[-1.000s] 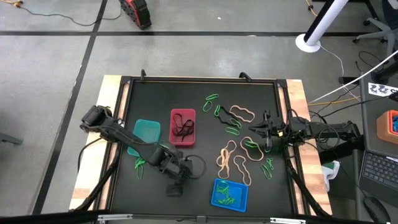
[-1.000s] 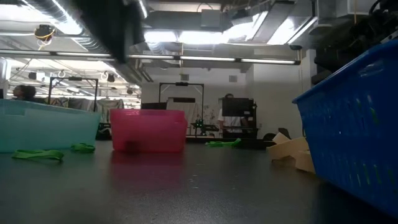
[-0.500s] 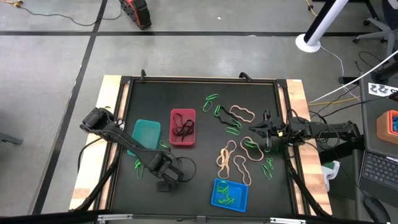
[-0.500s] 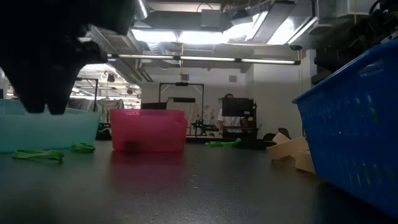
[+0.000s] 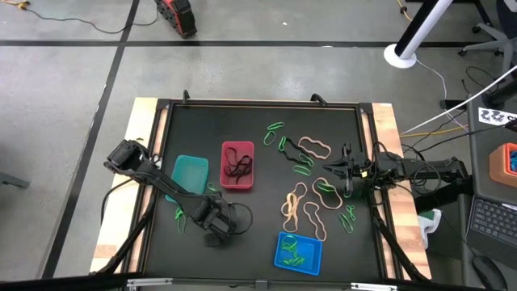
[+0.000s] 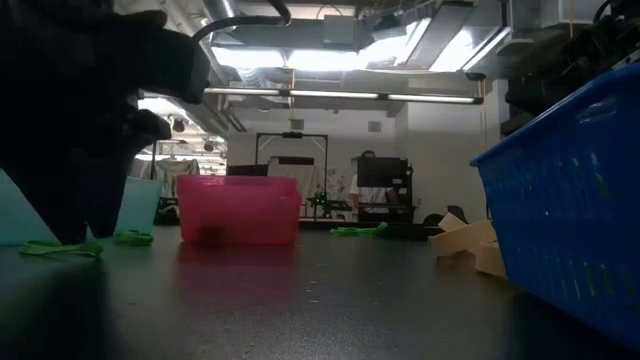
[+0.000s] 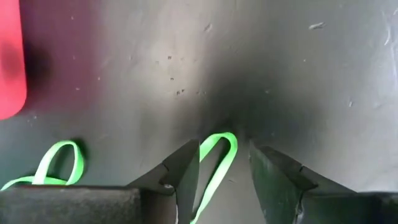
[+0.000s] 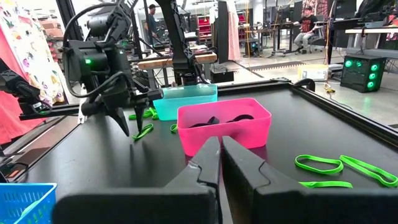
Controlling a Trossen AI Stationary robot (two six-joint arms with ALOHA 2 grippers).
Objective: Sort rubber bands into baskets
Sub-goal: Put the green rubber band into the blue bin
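Note:
My left gripper (image 7: 224, 149) hangs open over the mat near the table's near-left, fingers pointing down, just above the surface (image 6: 80, 236). A green rubber band (image 7: 219, 157) lies flat on the mat and runs between its two fingers; I see no touch. A second green band (image 7: 59, 163) lies beside it. The teal basket (image 5: 191, 171), the red basket (image 5: 237, 166) with black bands in it, and the blue basket (image 5: 298, 252) with green bands in it stand on the mat. My right gripper (image 5: 346, 171) waits shut and level at the right edge.
Loose green and tan bands (image 5: 304, 153) lie scattered across the right half of the mat, some near my right gripper. The red basket (image 7: 9, 62) stands a short way from my left fingers. Bare mat (image 5: 258, 218) lies between my left gripper and the blue basket.
My left gripper has come down toward the mat and shifted toward the table's left edge, tipping to point more steeply down. In the low view it now stands in front of the teal basket. Its fingers stay open.

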